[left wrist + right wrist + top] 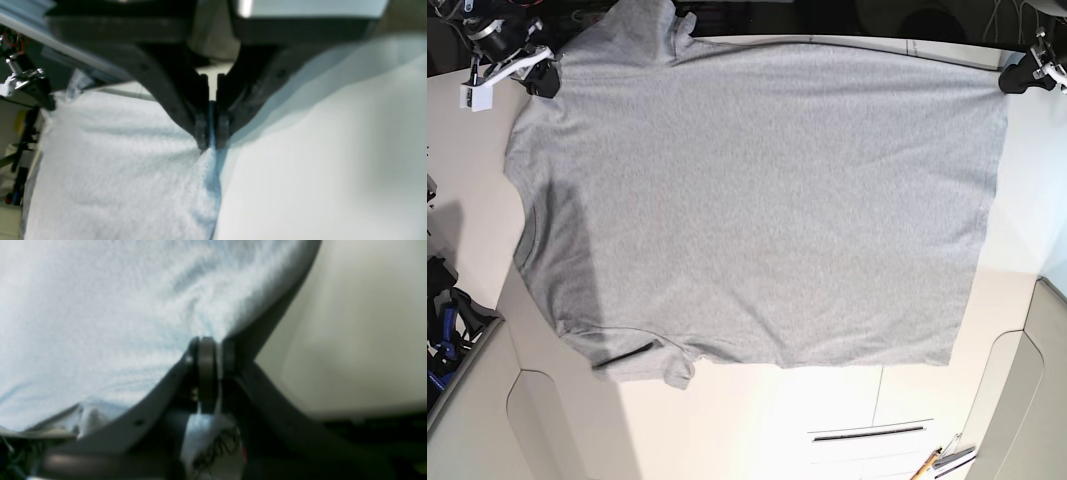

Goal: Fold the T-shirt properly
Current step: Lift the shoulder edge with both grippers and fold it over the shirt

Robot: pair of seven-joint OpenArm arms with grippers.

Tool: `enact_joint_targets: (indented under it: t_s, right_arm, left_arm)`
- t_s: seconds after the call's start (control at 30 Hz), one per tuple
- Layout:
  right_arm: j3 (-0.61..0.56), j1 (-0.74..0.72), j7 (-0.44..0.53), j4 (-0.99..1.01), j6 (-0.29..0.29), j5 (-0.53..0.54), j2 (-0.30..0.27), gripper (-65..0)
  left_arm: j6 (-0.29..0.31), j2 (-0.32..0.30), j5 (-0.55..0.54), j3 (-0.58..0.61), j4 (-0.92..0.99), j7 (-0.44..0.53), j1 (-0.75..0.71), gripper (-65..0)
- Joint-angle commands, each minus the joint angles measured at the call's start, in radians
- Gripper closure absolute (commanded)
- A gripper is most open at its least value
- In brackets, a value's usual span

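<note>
The light grey T-shirt [757, 200] lies spread on the white table [757, 420], plain side up, with no lettering showing. Its neck faces the left and its hem the right. My left gripper [1012, 80] is shut on the far right hem corner; the left wrist view shows the pads pinching a fabric edge [211, 140]. My right gripper [545, 78] is shut on the far left shoulder area; the right wrist view shows cloth [100, 306] clamped between the jaws [213, 346]. One sleeve [642, 362] lies at the near left, the other [642, 22] at the far edge.
A pen and small tools [939, 462] lie at the near right edge by a dark slot [872, 432]. Blue and black equipment [442, 330] stands off the table's left side. A white plastic part is fixed to the right gripper.
</note>
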State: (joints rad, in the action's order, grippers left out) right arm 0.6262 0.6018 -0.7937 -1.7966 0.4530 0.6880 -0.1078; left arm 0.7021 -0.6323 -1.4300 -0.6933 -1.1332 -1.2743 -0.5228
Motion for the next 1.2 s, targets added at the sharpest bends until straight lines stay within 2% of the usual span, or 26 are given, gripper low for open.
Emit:
enact_joint_targets:
  t_s: [0.0, 0.13, 0.37, 0.47, 0.6, 0.77, 0.9, 1.17]
  right_arm:
    - [0.021, 0.015, 0.016, -0.032, 0.026, 0.035, -0.011, 0.0]
    - [0.069, 0.061, -0.060, -0.070, 0.067, 0.130, -0.011, 0.0]
    - [0.090, 0.005, -0.050, -0.117, 0.094, 0.153, -0.014, 0.0]
    - [0.041, -0.054, -0.031, -0.116, 0.094, 0.095, -0.014, 0.0]
    - [-0.056, -0.128, 0.037, -0.111, 0.089, -0.048, -0.014, 0.0]
    - [-0.132, -0.219, 0.080, -0.095, 0.052, -0.193, -0.014, 0.0]
    - [-0.147, -0.269, 0.093, -0.058, 0.040, -0.221, -0.014, 0.0]
    - [-0.147, -0.330, 0.099, 0.082, 0.041, -0.228, -0.014, 0.0]
  left_arm:
    - [-0.004, -0.024, -0.048, -0.035, -0.006, -0.008, -0.020, 0.0]
    - [-0.004, -0.024, -0.054, -0.118, -0.008, -0.035, -0.093, 0.0]
    - [-0.004, -0.024, -0.054, -0.143, -0.050, 0.037, -0.074, 0.0]
    - [-0.004, -0.025, -0.054, -0.143, -0.061, 0.037, 0.007, 0.0]
    - [-0.004, -0.025, -0.054, -0.143, -0.061, 0.049, 0.109, 0.0]
    - [-0.004, -0.025, 0.021, -0.143, -0.061, 0.134, 0.172, 0.0]
    - [-0.004, -0.025, 0.092, -0.143, -0.061, 0.176, 0.191, 0.0]
    - [-0.004, -0.025, 0.115, -0.111, -0.061, 0.206, 0.197, 0.0]
